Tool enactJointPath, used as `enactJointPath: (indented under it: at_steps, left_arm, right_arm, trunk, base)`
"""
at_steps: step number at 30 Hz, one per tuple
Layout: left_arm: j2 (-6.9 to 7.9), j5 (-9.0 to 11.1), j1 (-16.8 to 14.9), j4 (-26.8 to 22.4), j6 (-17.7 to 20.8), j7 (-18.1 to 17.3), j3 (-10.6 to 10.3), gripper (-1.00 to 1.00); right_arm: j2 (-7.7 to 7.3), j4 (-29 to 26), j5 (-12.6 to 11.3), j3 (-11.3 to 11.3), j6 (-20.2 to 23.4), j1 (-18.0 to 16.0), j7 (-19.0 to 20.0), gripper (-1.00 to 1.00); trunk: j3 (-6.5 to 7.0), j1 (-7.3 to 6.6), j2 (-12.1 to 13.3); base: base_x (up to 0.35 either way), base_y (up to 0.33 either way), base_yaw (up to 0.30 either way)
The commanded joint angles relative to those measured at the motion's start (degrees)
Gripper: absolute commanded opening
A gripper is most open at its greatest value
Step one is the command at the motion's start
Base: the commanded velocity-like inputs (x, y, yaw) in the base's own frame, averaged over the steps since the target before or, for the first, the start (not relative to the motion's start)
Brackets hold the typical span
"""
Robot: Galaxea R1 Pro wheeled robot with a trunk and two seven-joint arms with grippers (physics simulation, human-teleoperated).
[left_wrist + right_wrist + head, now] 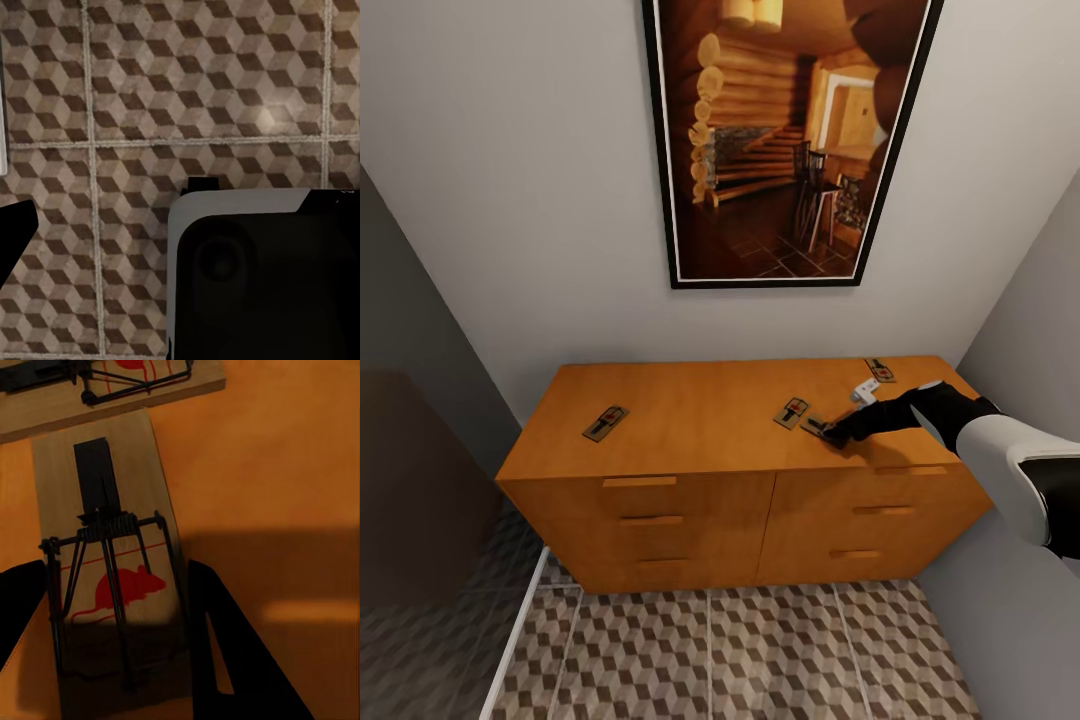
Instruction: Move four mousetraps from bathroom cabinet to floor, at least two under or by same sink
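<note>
The low, wide orange-brown wooden cabinet (740,440) has a smooth flat top and drawer fronts with slim bar handles in the same wood. On its top lie small flat tan wooden mousetraps with dark wire parts — one (605,422) alone toward 9 o'clock, one (792,412) right of centre, one (879,370) near the back edge at about 2 o'clock, and one (817,427) under the tip of the right arm. Something small and white shows between the back trap and the arm; what it is cannot be told.

The right arm, white shell and black forearm, reaches in from 3 o'clock and ends in the black right gripper (828,433) low over the cabinet top. In the right wrist view that gripper (112,652) has its two dark fingers set apart, one on each long side of a mousetrap (112,570): a pale grained board with a coiled spring, black wire bar and a red mouse print. Whether the fingers touch the board's edges cannot be told. A second trap (112,390) lies just beyond the first one's far end, set crosswise to it.

In front of the cabinet the bathroom floor (760,650) is large square tiles printed with brown, beige and white cubes, thin pale grout between. The walls are plain pale grey; a black-framed picture of a log-cabin interior (790,130) hangs at 12 o'clock above the cabinet.

The left wrist view looks down on the same tiles (187,90), with a dark finger of the left gripper (15,240) at one edge — its state cannot be told — and a rounded black-and-white part of the robot (262,277).
</note>
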Motion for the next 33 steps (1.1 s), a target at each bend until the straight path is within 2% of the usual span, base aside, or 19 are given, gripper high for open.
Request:
enactJointPath:
  at_steps: [1,11,16,20,26,33]
  left_arm:
    - [-0.01,0.0,0.0,0.0,-0.2,0.1,0.1,1.00]
    - [-0.01,0.0,0.0,0.0,-0.2,0.1,0.1,1.00]
    - [-0.01,0.0,0.0,0.0,-0.2,0.1,0.1,1.00]
    - [-0.01,0.0,0.0,0.0,-0.2,0.1,0.1,1.00]
    - [-0.01,0.0,0.0,0.0,-0.2,0.1,0.1,1.00]
    - [-0.01,-0.1,0.0,0.0,-0.2,0.1,0.1,1.00]
  right_arm:
    - [-0.02,-0.2,-0.5,0.5,0.6,0.0,0.3,-1.00]
    - [-0.04,-1.3,-0.4,0.2,0.6,0.0,0.4,-1.00]
    - [-0.16,-5.2,-0.4,0.2,1.1,0.0,0.4,-1.00]
    - [-0.19,-10.1,-0.4,0.1,4.7,0.0,0.6,-1.00]
    - [-0.27,-17.4,-0.4,0.1,10.4,0.0,3.5,-1.00]
    - [-0.28,-19.7,-0.4,-0.1,11.6,0.0,4.3,-1.00]
  trunk:
    - [-0.06,0.00,0.0]
    - [-0.06,0.00,0.0]
    - [-0.06,0.00,0.0]
    - [-0.06,0.00,0.0]
    - [-0.06,0.00,0.0]
    - [-0.06,0.00,0.0]
  base:
    - [0.000,0.000,0.000]
    - [0.000,0.000,0.000]
    - [0.000,0.000,0.000]
    - [0.000,0.000,0.000]
    - [0.000,0.000,0.000]
    - [0.000,0.000,0.000]
